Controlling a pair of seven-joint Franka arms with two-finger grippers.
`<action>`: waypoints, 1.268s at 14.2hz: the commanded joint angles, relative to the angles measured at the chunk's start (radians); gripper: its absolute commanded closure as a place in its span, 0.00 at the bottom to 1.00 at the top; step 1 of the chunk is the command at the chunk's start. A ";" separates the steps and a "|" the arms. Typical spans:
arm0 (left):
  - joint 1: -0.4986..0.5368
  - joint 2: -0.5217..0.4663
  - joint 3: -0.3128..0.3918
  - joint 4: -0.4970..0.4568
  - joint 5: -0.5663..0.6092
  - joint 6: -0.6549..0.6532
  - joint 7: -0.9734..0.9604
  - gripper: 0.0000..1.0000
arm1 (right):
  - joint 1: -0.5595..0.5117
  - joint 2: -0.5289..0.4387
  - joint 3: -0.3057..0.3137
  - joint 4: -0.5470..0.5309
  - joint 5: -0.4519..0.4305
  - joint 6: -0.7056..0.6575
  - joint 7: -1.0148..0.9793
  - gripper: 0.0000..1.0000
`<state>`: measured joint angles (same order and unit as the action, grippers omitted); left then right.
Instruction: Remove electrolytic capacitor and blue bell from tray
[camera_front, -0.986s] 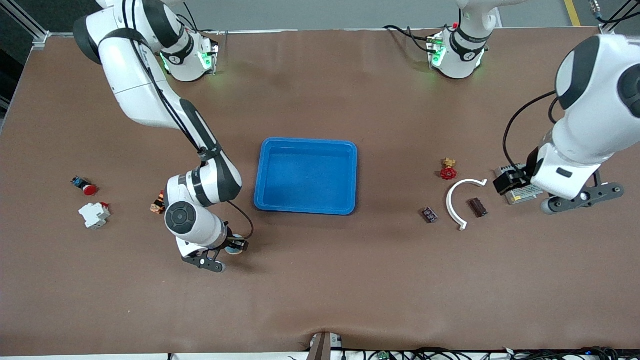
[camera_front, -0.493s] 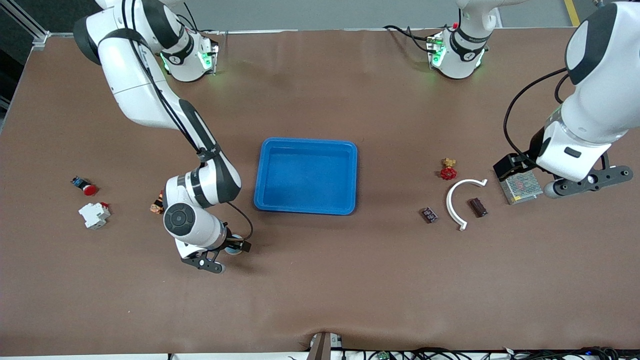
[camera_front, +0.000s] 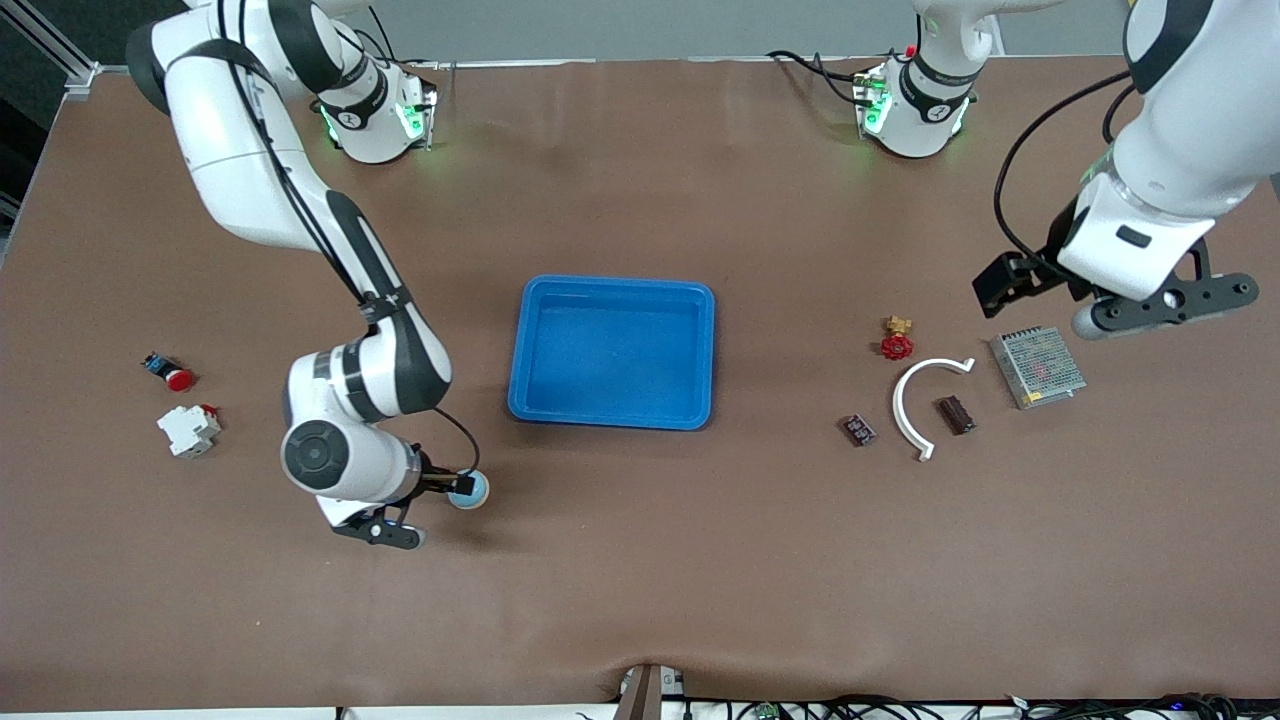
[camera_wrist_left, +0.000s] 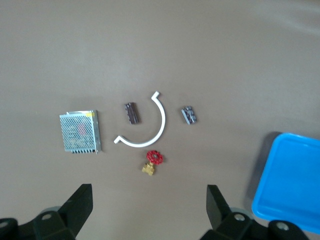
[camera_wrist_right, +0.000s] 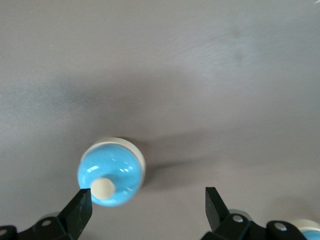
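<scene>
Looking down from the front camera, I have the blue tray (camera_front: 611, 352) in the middle of the brown table (camera_front: 640, 580). My right gripper (camera_front: 447, 488) sits low over the table, nearer the camera than the tray and toward the right arm's end, with the blue bell (camera_front: 470, 490) just beside its fingertips. Its fingers look released, and the bell rests on the table. Farther toward that end lie a red push button (camera_front: 170, 373) and a white breaker (camera_front: 188, 429). My left gripper (camera_front: 1020, 283) hangs over the table at the left arm's end, above a grey mesh power supply (camera_front: 1038, 366). Near that supply I see a white curved piece (camera_front: 915, 395), a dark brown block (camera_front: 955, 414) inside the curve, a small dark module (camera_front: 858, 430) and a red-handled valve (camera_front: 897, 340). I cannot pick out a capacitor with certainty.

On the left wrist camera, the fingers (camera_wrist_left: 77, 210) stand wide apart with nothing between them. Below them are the power supply (camera_wrist_left: 80, 131), curved piece (camera_wrist_left: 147, 125), brown block (camera_wrist_left: 131, 113), module (camera_wrist_left: 189, 115), valve (camera_wrist_left: 152, 161) and a corner of the tray (camera_wrist_left: 290, 185).

On the right wrist camera, the fingers (camera_wrist_right: 80, 210) are spread, and the bell (camera_wrist_right: 111, 171), with its cream knob on top, stands on the table touching or nearly touching one fingertip, not gripped.
</scene>
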<state>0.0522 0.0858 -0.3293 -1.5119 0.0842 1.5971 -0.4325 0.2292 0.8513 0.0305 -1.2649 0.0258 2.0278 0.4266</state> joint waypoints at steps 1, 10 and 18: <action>-0.050 -0.101 0.076 -0.105 -0.043 0.003 0.060 0.00 | -0.051 -0.026 0.025 0.030 -0.004 -0.066 -0.074 0.00; -0.161 -0.222 0.197 -0.246 -0.060 0.020 0.103 0.00 | -0.195 -0.126 0.014 0.019 -0.007 -0.150 -0.331 0.00; -0.190 -0.245 0.250 -0.252 -0.080 0.000 0.147 0.00 | -0.312 -0.395 0.008 -0.054 -0.023 -0.305 -0.365 0.00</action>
<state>-0.1307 -0.1375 -0.0850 -1.7422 0.0250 1.5981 -0.2954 -0.0608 0.5812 0.0240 -1.2322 0.0190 1.7566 0.0650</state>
